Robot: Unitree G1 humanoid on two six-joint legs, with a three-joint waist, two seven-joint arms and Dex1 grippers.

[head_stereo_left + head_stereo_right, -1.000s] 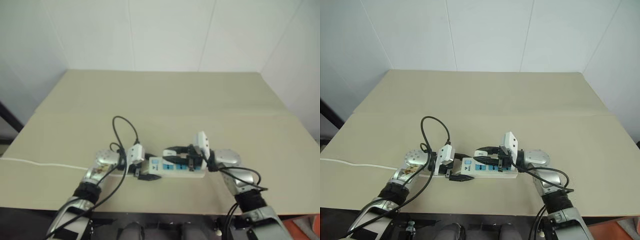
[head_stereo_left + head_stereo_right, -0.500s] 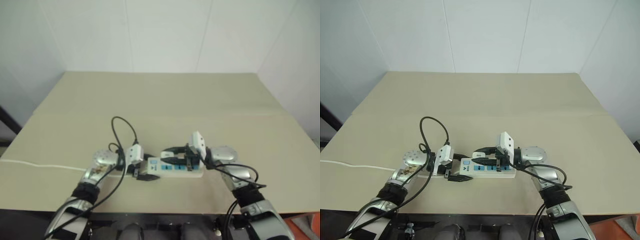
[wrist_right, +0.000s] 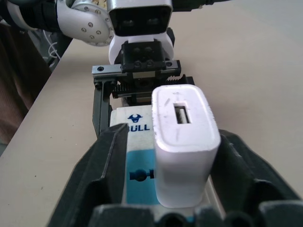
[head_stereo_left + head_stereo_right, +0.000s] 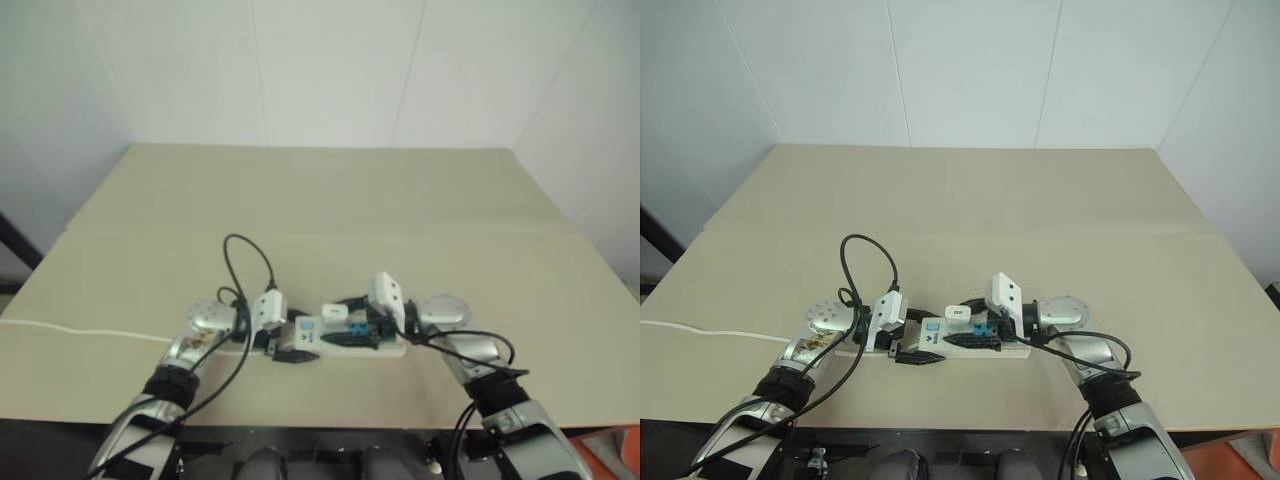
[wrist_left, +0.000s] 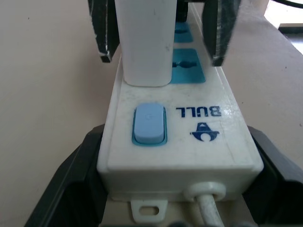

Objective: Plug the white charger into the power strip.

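The power strip (image 4: 936, 334) lies flat near the table's front edge. Its blue switch (image 5: 149, 124) faces my left gripper (image 5: 175, 137), which is shut on that end, one black finger against each side. The white charger (image 3: 184, 142) stands upright in the socket nearest the switch, also visible as the charger (image 4: 958, 313). My right gripper (image 3: 173, 134) is open around the charger, with a gap between each finger and the charger's sides. Its two fingers (image 5: 102, 28) flank the charger without touching it.
The strip's thin white cord (image 4: 710, 332) runs off to the left across the beige table (image 4: 1040, 220). A black cable loop (image 4: 865, 262) arcs up above my left wrist. White walls close off the table's far side and right side.
My right gripper was shut on the charger over the strip and has now opened. The charger stands by itself in the socket. The left gripper has kept its grip.
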